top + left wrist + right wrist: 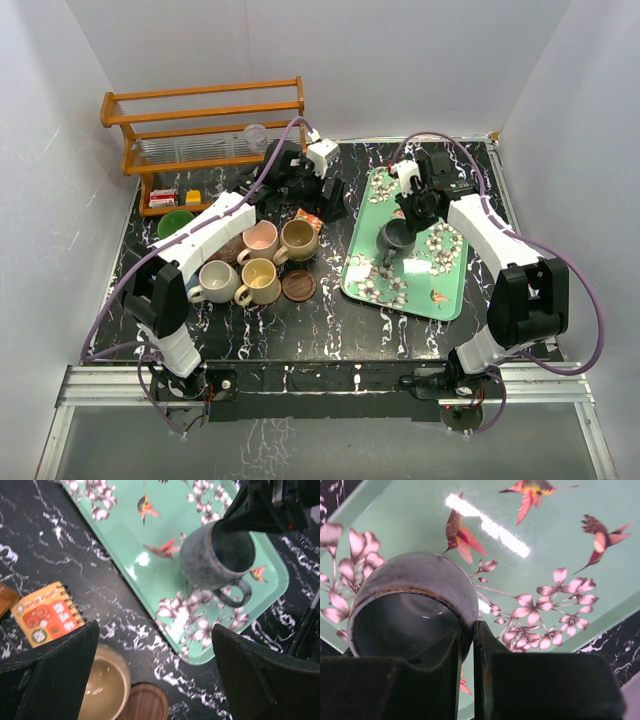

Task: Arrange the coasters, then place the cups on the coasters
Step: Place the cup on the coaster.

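My right claw (468,632) pinched shut on the rim of the round, dull grey cup (410,580) on the shiny green flowery tray (560,545). My left claw (155,630) was wide open, empty.

**Setting: robot lab test cell**

White panels (60,150) close in the table (330,335) at left, rear and right of frame. The left arm (205,235) and right arm (485,235) are bolted by an aluminium rail (320,385) along the bottom edge, trailing purple cables (601,320). Props are household: wooden rack (200,125) upper left, mugs (258,280) centre-left, grey mug (393,240) on a flowered green tray (362,225) centre-right. A staged tabletop, not a lived-in kitchen.
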